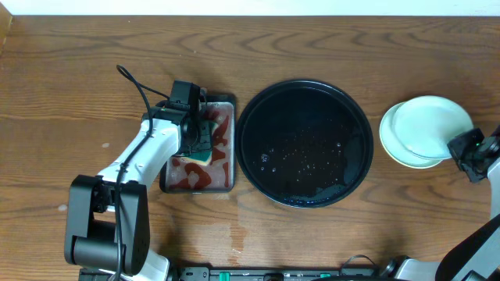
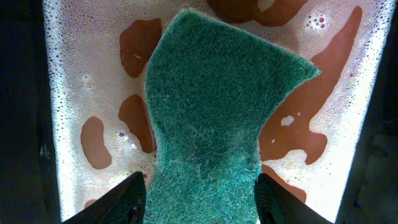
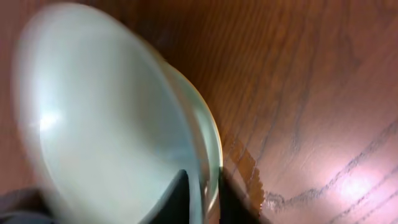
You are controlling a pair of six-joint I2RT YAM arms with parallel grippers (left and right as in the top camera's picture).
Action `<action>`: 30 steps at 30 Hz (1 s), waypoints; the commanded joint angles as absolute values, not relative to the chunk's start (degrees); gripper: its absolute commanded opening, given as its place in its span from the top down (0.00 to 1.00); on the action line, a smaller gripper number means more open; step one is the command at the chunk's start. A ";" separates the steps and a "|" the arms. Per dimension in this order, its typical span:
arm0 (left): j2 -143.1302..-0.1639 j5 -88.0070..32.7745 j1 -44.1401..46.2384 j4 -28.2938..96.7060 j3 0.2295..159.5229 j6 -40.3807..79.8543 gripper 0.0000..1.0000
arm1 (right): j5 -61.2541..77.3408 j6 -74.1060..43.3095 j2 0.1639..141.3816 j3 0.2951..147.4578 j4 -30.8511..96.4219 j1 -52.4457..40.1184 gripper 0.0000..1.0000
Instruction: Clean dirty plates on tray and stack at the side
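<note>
The left arm (image 1: pixel 133 168) stands to the left of the tray (image 1: pixel 305 101), its white forearm angled up and toward the tray. Its wrist points straight down. The left gripper (image 2: pixel 199 196) has both fingers (image 2: pixel 121 202) pressed into the sides of a green sponge (image 2: pixel 211 106). The right arm (image 1: pixel 488 226) comes in on the right of the tray. The right gripper (image 1: pixel 467 150) sits at the rim of the plates (image 1: pixel 426 125), with a finger on each side. The wrist view is too blurred to tell whether they pinch the rim.

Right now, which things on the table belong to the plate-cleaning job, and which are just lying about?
Job: stacked plates, tray, sponge, soapy pan.
Lying about: only a black cable.
</note>
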State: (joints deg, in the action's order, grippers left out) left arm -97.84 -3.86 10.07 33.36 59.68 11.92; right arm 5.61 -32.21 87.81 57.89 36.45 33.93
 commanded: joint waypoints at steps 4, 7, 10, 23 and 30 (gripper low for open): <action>-98.28 -2.94 9.82 33.58 59.46 11.40 0.43 | 5.91 -32.32 88.14 57.63 35.97 34.06 0.67; -98.28 -2.94 9.82 33.58 59.46 11.40 0.43 | 6.11 -32.25 88.14 57.63 36.03 33.85 0.67; -98.28 -2.94 9.82 33.61 59.46 11.40 0.43 | 7.84 -30.72 88.14 57.63 36.16 33.12 0.59; -94.98 -3.27 6.92 41.76 66.78 12.19 0.24 | 14.85 -4.21 88.14 59.33 32.08 13.52 0.01; -91.77 -3.38 4.93 51.33 67.59 14.59 0.22 | 7.75 1.78 87.50 61.19 40.38 1.10 0.01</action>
State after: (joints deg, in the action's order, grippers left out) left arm -93.19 -3.88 5.50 48.69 67.02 12.62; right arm 11.46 -2.35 87.81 59.81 39.05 3.40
